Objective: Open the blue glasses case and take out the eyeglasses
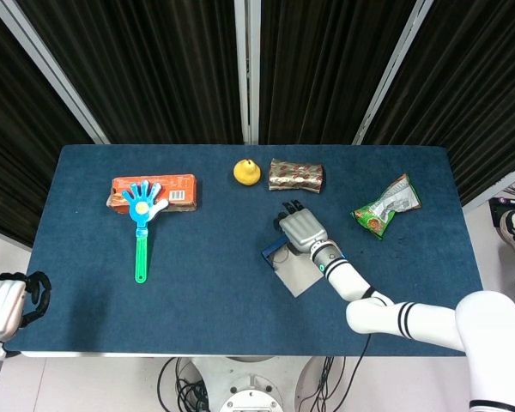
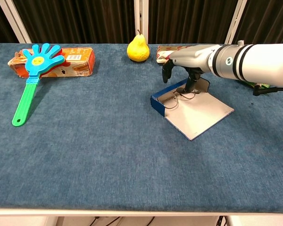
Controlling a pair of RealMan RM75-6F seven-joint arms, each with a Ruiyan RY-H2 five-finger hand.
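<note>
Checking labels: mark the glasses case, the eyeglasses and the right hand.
glasses case point(image 2: 156, 100), chest view, on its blue front wall.
eyeglasses point(image 2: 169, 97), chest view, on the near lens rim inside the case.
right hand point(image 1: 302, 228), head view, on the back of the hand.

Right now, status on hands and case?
Right hand over open blue glasses case, fingers at eyeglasses, grasp unconfirmed. Left hand curled, off-table. Nothing blocking.
</note>
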